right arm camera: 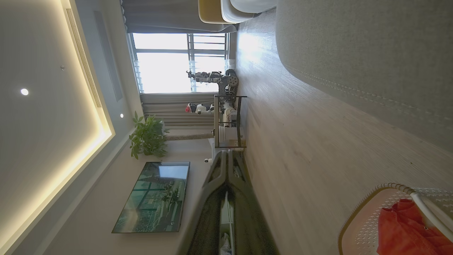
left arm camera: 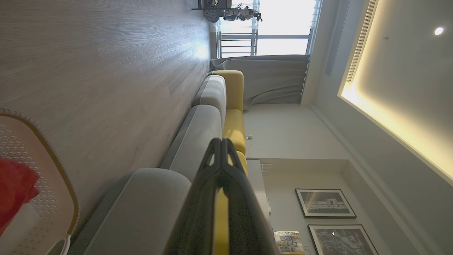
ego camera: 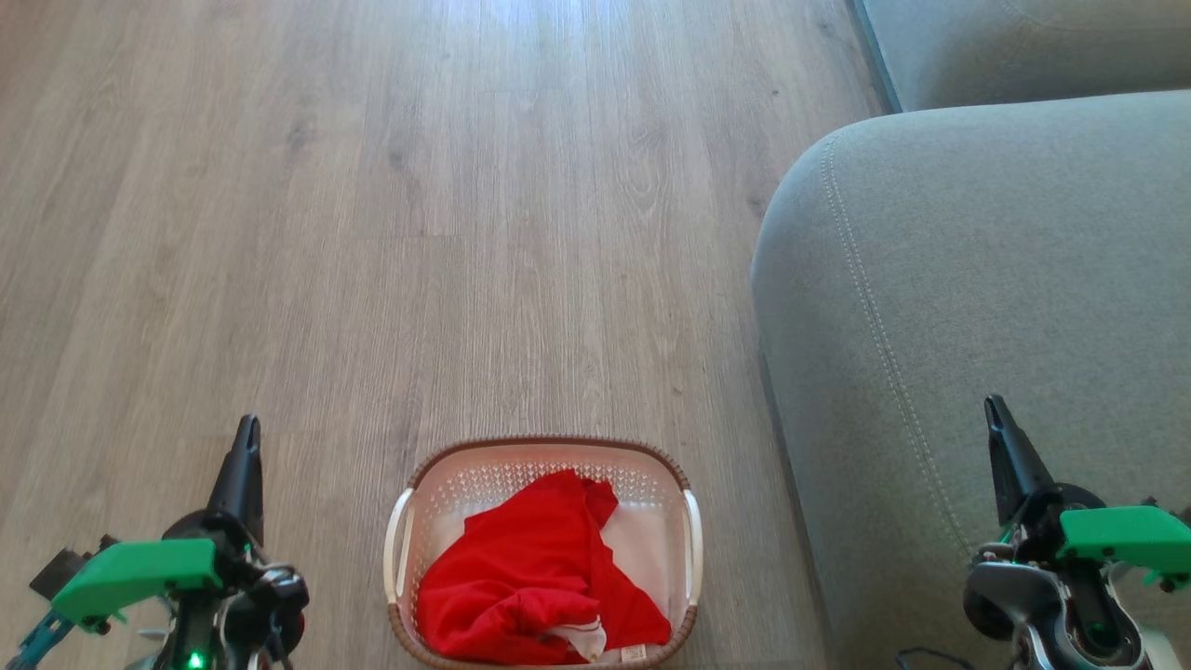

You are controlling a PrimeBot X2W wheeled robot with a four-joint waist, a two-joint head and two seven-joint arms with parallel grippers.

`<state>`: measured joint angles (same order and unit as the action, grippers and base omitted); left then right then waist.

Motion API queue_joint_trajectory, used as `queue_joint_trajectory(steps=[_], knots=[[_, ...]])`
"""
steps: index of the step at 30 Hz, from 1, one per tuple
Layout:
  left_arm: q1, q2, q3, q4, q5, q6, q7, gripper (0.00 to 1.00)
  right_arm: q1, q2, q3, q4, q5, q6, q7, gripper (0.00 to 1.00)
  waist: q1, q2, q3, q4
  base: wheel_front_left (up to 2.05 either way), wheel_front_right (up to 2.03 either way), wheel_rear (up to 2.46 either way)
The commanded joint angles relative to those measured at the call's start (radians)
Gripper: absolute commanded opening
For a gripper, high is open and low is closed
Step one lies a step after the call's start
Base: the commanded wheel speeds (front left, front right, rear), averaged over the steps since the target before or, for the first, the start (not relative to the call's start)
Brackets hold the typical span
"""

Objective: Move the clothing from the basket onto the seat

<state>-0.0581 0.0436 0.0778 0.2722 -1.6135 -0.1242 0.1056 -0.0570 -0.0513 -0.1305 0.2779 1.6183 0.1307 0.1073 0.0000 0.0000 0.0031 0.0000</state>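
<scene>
Red clothing (ego camera: 540,582) with a bit of white trim lies bunched in the cream basket (ego camera: 555,458), which stands on the wood floor at the bottom middle of the head view. The grey seat (ego camera: 977,307) fills the right side, just right of the basket. My left gripper (ego camera: 247,430) hangs shut over the floor, left of the basket, with nothing in it. My right gripper (ego camera: 996,408) is shut and empty above the seat's near part. The left wrist view shows the basket (left arm camera: 42,226), the clothing (left arm camera: 14,191) and the shut fingers (left arm camera: 220,141). The right wrist view shows the basket (right arm camera: 357,226), the clothing (right arm camera: 407,230) and the shut fingers (right arm camera: 226,153).
Another grey cushion (ego camera: 1023,46) lies beyond the seat at the top right. Wood floor (ego camera: 372,233) stretches ahead and to the left. Far off stand a yellow sofa section (left arm camera: 233,106), a shelf unit (right arm camera: 228,120), a plant (right arm camera: 148,136) and a wall screen (right arm camera: 155,196).
</scene>
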Motion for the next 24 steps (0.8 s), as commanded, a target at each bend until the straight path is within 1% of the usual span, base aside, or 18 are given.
queue_joint_trajectory(steps=[1, 6, 7, 10, 18, 24], knots=[[-0.050, 0.007, 0.036, -0.027, 0.005, -0.007, 0.008, 0.00, -0.051, 0.001, 0.017, -0.033, -0.010, 0.000, 0.006, 0.00, 0.0000, 0.0000, 0.000, 0.000, 0.00, 0.00, 0.00], [-0.050, 0.007, 0.036, -0.027, 0.005, -0.007, 0.008, 0.00, -0.051, 0.001, 0.017, -0.033, -0.010, 0.000, 0.006, 0.00, 0.0000, 0.0000, 0.000, 0.000, 0.00, 0.00, 0.00], [0.000, 0.000, 0.000, 0.000, 0.000, 0.000, 0.000, 1.00, 0.000, 0.000, 0.000, 0.000, 0.000, 0.000, 0.000, 1.00, 0.0000, 0.0000, 0.000, 0.000, 0.00, 0.00, 0.00], [0.012, -0.002, -0.003, 0.029, 0.000, 0.001, -0.002, 1.00, 0.013, 0.001, 0.006, 0.030, 0.000, 0.000, -0.001, 1.00, 0.0000, 0.0000, 0.000, 0.000, 0.00, 0.00, 0.00], [0.010, -0.001, -0.012, 0.008, 0.003, 0.001, -0.026, 1.00, 0.014, 0.001, 0.024, 0.004, -0.012, 0.000, -0.025, 1.00, 0.0000, 0.0000, 0.000, 0.001, 0.00, 0.00, 0.00], [0.007, 0.000, -0.018, -0.012, 0.028, 0.000, -0.044, 1.00, 0.012, 0.001, 0.036, -0.020, -0.034, 0.000, -0.043, 1.00, 0.0000, 0.0000, 0.000, 0.001, 0.00, 0.00, 0.00]])
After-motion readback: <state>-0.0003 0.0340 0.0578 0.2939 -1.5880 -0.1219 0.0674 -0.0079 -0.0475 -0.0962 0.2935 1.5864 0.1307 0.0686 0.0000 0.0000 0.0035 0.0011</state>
